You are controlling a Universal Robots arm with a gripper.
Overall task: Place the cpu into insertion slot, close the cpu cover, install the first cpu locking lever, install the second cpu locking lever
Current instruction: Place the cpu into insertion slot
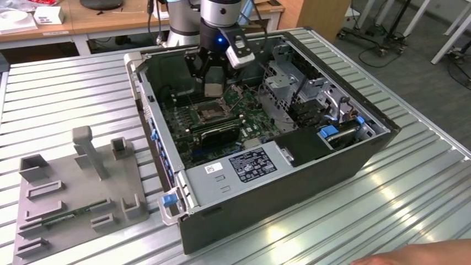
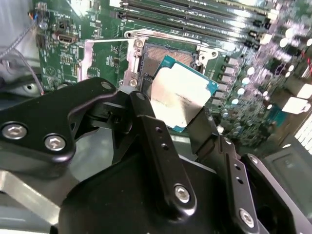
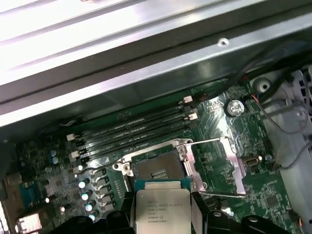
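My gripper (image 1: 213, 87) hangs inside the open computer case, shut on the cpu (image 1: 213, 90), a small silver-topped square chip. In both wrist views the cpu (image 2: 179, 93) (image 3: 161, 210) sits between the two black fingers (image 2: 146, 122), just above and slightly off the insertion slot (image 2: 165, 54) (image 3: 155, 168). The dark slot is bare inside its silver rim. The cpu cover (image 3: 222, 165) (image 2: 100, 61) is swung open and stands tilted up above the green board beside the slot. A thin wire lever (image 3: 209, 141) stands raised along the cover's edge.
Long black memory slots (image 3: 131, 126) run beside the socket. A grey drive cage (image 1: 283, 83) and the power supply (image 1: 243, 163) crowd the case (image 1: 346, 160). A grey fixture (image 1: 74, 193) lies on the slatted table at the exterior view's left. A hand (image 1: 412, 256) shows at the lower right.
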